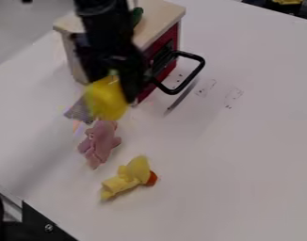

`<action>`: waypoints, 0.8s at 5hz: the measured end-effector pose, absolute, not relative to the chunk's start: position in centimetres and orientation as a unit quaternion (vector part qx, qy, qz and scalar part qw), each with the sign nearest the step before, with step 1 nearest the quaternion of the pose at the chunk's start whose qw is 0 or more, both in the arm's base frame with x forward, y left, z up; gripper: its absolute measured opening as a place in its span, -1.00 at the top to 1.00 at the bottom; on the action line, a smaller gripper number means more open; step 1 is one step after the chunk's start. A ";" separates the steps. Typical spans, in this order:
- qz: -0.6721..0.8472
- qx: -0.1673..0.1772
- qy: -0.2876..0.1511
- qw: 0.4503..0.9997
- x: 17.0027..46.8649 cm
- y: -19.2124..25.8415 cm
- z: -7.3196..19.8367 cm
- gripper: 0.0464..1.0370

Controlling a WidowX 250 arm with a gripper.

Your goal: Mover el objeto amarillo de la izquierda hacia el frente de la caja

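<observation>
White tabletop point(244, 160) beneath the jaws and on past them to either side. Nearest the camera, well in front of the jaws and a little to their right in view, a pale yellow plush duck point(136, 172) with an orange beak point(152, 178), lying on its side. Closer in, just below the jaws as seen, a soft pink plush animal point(100, 142), also lying down. Then, at the jaws themselves, a bright yellow, rounded object point(106, 100), apparently clenched in the black two-finger gripper point(116, 88) and raised off the table; height hard to judge. Behind the jaws, a box-like toy stove with a pale wooden top point(159, 14), its red front point(146, 93) angled off to their right, with a black looped handle point(200, 68) sticking out from it. On the wooden top, a small dark green item point(137, 16). By the look of it, in the middle of the carrying step: yellow object picked up, not yet set down before the red front. Next, probably best to swing to the right of the present spot, keeping on the near side of the handle so as not to snag it, then lower gently and let go.
</observation>
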State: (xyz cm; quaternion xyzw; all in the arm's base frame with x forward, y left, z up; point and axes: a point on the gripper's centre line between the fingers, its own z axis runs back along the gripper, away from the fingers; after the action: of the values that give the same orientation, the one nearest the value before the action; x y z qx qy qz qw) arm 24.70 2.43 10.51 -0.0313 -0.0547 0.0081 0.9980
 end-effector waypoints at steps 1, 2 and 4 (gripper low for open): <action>0.004 -0.004 -0.050 0.999 29.4 -1.4 10.1 -0.45; 0.000 0.003 -0.054 0.999 33.4 -3.8 9.2 -0.45; 0.023 0.046 -0.085 0.995 41.3 -5.9 6.2 -0.45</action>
State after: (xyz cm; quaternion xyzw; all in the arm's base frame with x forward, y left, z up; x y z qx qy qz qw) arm 41.35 -5.88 6.19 0.0461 -0.0847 0.0233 0.9951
